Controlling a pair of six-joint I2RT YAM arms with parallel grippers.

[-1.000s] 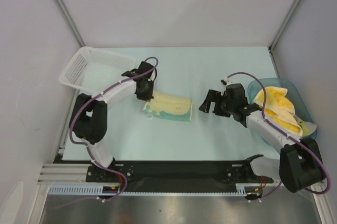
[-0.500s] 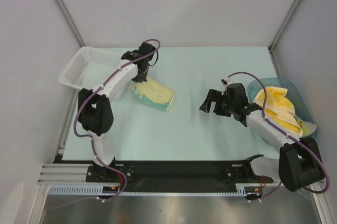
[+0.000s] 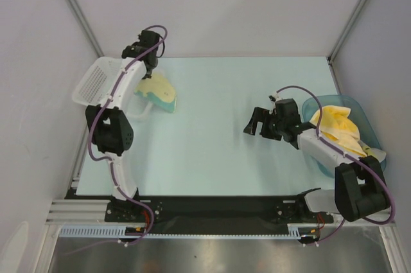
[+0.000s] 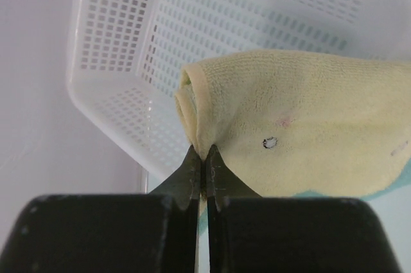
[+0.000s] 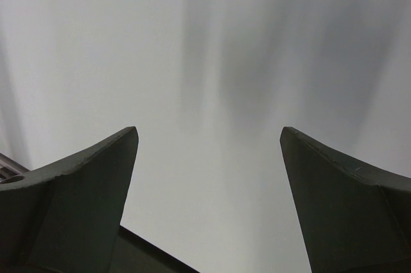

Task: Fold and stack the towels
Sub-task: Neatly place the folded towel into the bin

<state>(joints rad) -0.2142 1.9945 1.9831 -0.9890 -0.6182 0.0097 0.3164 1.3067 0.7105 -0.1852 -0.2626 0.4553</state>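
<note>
My left gripper (image 3: 149,70) is shut on the folded pale yellow towel (image 3: 157,90) with a teal edge, and holds it lifted at the right rim of the white mesh basket (image 3: 96,80). In the left wrist view the jaws (image 4: 203,152) pinch the towel's rolled edge (image 4: 295,119), with the basket (image 4: 122,35) below and behind. My right gripper (image 3: 255,123) is open and empty, raised above the table at the right of centre; its wrist view shows only the bare table top between the fingers (image 5: 96,170). More yellow towels (image 3: 337,128) lie heaped in the blue tub (image 3: 359,109).
The pale green table surface (image 3: 244,151) spreads between the arms. Grey enclosure walls and metal posts (image 3: 74,9) stand close around the table. The basket is at the far left corner and the blue tub at the right edge.
My left gripper has carried the folded towel from the table's left centre up and back to the left, to the basket's rim. The right gripper has barely moved.
</note>
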